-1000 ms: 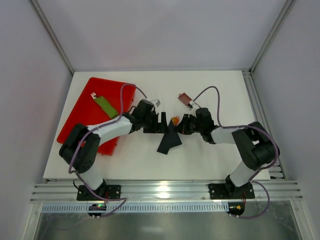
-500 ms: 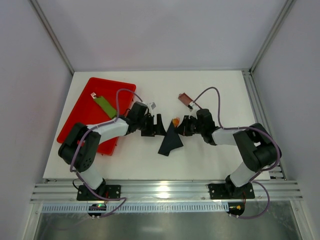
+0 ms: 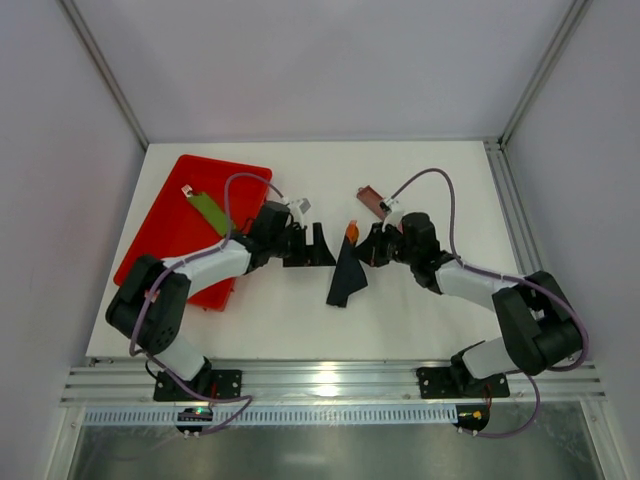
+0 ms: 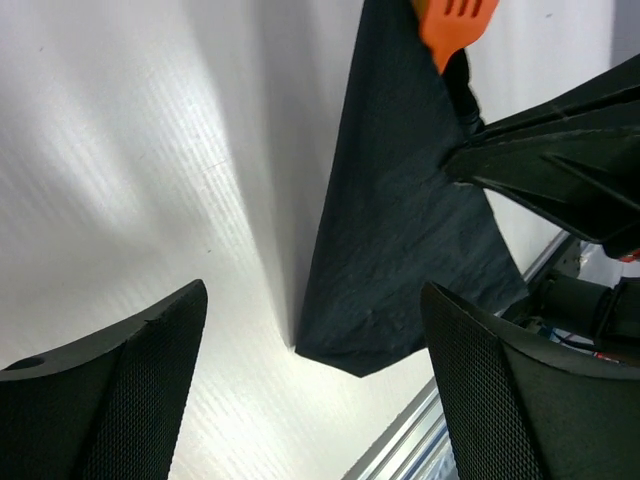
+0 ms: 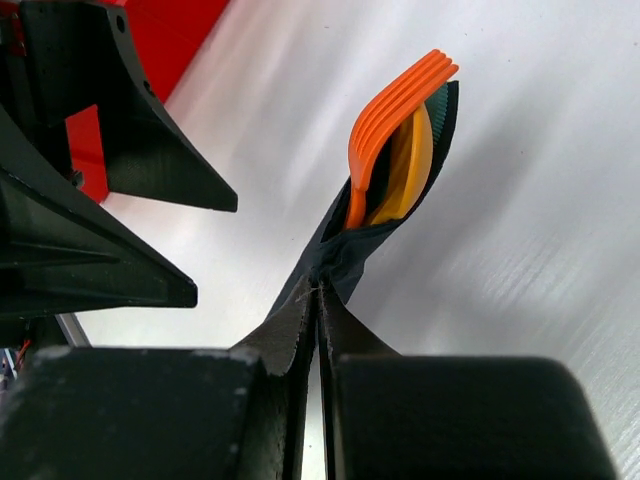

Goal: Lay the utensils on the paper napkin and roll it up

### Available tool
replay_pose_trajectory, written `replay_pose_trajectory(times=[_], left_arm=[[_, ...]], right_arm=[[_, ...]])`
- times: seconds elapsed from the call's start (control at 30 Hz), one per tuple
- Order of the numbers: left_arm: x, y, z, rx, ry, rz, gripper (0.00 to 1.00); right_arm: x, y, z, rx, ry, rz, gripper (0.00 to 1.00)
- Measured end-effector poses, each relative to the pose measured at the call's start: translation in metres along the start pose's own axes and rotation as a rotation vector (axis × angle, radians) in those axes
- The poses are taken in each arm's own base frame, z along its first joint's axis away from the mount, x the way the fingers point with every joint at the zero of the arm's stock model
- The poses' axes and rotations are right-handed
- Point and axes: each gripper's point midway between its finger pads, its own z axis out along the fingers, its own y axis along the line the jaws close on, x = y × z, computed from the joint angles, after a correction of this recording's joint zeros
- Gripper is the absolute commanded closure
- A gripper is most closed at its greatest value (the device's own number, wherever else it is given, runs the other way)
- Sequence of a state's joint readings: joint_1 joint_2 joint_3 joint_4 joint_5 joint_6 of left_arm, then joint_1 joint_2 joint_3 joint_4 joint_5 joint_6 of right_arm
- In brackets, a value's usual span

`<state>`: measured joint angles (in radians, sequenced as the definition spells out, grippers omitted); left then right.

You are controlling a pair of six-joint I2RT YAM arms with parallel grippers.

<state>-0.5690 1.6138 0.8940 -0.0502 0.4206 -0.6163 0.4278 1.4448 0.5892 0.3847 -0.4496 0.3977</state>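
The paper napkin [image 3: 346, 277] is a black sheet folded into a narrow cone round the utensils, at the table's middle. An orange fork [image 5: 396, 108] and a yellow piece [image 5: 412, 160] stick out of its far end; the fork tip [image 3: 352, 232] also shows from above. My right gripper [image 5: 320, 298] is shut on the napkin's edge, just right of the bundle [image 3: 372, 247]. My left gripper [image 3: 307, 248] stands open a little to the left of the napkin [image 4: 400, 230], not touching it, with nothing between its fingers [image 4: 140, 370].
A red tray [image 3: 165, 235] lies at the left with a flat green piece [image 3: 210, 210] on it. A small brown piece [image 3: 370, 197] lies behind the right gripper. A metal rail [image 3: 330, 382] runs along the near table edge.
My left gripper has stayed about where it was and opened slightly wider. The right arm has shifted, keeping its grip, and the napkin now hangs narrower and more upright.
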Motion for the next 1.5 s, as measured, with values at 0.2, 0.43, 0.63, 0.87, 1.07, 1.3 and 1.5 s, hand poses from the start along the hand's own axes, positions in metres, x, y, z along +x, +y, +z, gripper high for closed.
replay_pose_trajectory(times=[0.2, 0.43, 0.63, 0.87, 1.07, 1.3, 1.5], left_arm=[[-0.012, -0.023, -0.01, 0.119, -0.076, 0.061, 0.12], [-0.012, -0.04, -0.004, 0.272, -0.066, 0.103, 0.11], [-0.013, -0.053, -0.009, 0.362, -0.071, 0.164, 0.11], [-0.004, -0.065, -0.012, 0.496, -0.019, 0.206, 0.12], [-0.003, -0.085, -0.019, 0.633, 0.006, 0.209, 0.12], [-0.014, -0.112, -0.039, 0.763, -0.036, 0.236, 0.14], [-0.008, -0.111, -0.038, 0.795, -0.016, 0.209, 0.16]], right_arm=[[-0.011, 0.016, -0.011, -0.049, -0.024, -0.052, 0.96], [-0.034, 0.05, -0.035, -0.15, -0.096, -0.131, 0.96], [-0.032, 0.061, -0.042, -0.205, -0.084, -0.15, 0.96], [-0.028, 0.077, -0.046, -0.296, -0.064, -0.165, 0.96], [-0.028, 0.09, -0.051, -0.375, -0.059, -0.179, 0.96], [-0.026, 0.096, -0.054, -0.414, -0.05, -0.179, 0.96], [-0.027, 0.098, -0.055, -0.418, -0.055, -0.179, 0.96]])
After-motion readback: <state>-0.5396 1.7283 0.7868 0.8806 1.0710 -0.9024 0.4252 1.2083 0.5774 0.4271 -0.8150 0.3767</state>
